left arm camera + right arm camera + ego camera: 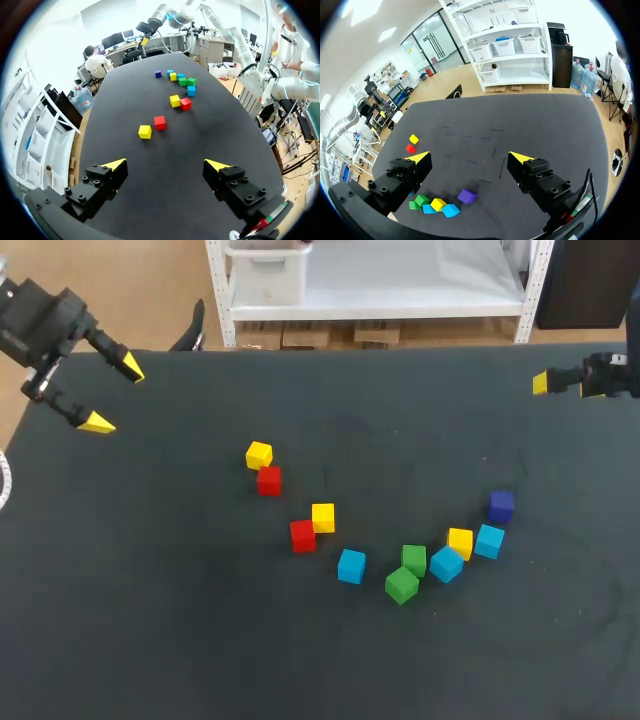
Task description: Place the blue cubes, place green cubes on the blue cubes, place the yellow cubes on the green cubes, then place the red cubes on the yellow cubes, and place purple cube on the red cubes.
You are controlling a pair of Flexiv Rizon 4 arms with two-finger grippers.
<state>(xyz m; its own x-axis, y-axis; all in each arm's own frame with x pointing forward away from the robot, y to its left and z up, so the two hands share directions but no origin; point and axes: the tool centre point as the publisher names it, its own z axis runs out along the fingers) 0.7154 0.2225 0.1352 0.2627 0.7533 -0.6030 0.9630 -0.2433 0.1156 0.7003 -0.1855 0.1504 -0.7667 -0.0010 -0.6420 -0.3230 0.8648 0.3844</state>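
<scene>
Cubes (351, 566) lie in a curved row on the table (150, 590). One pair (269, 480) sits leftmost, farthest back; most cluster rightward.

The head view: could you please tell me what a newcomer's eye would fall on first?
A loose arc of coloured cubes lies on the dark table. It runs from a yellow cube and a red cube near the middle round to the purple cube on the right, and none are stacked. The left gripper and right gripper hang open at the far corners, well away from the cubes.
</scene>
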